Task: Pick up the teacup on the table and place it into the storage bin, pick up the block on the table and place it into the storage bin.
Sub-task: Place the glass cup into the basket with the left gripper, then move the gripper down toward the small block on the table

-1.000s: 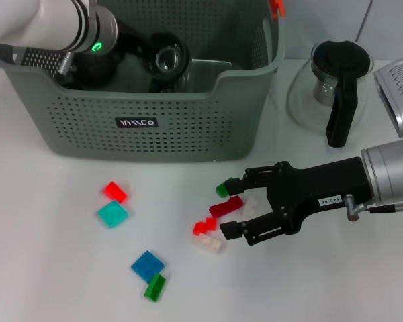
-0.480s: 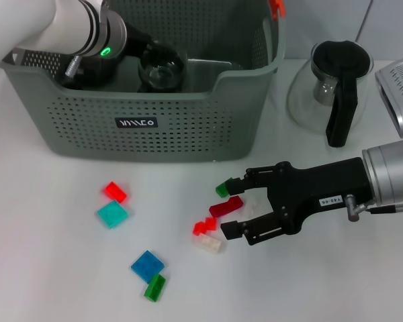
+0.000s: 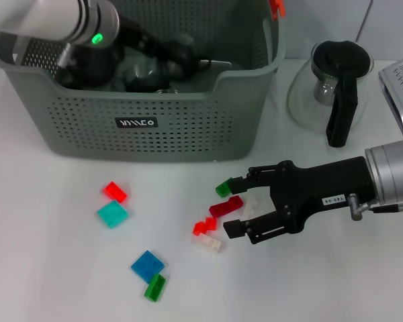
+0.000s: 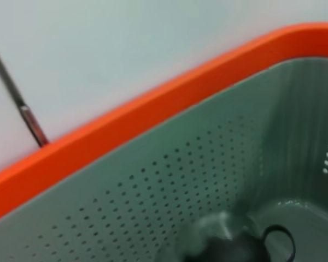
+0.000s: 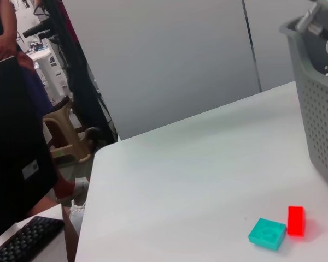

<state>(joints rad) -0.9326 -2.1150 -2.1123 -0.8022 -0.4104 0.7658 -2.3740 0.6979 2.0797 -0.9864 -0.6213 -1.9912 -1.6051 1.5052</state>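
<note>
The right pincer [image 3: 234,208] hovers low over the counter [image 3: 67,282], fingers spread around a small cluster of blocks [image 3: 225,206]. Well to its left lie two more blocks [image 3: 113,204], and nearer the counter's front edge another pair [image 3: 149,272]. Behind it stands the storage bin [image 3: 154,114], with the left pincer [image 3: 178,54] reaching down inside. Behind and to the right of the right pincer sits a glass coffee pot [image 3: 329,84].

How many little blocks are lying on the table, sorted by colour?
Red blocks: 3
Green blocks: 2
Whitish blocks: 2
Teal block: 1
Blue block: 1
Total: 9
</note>
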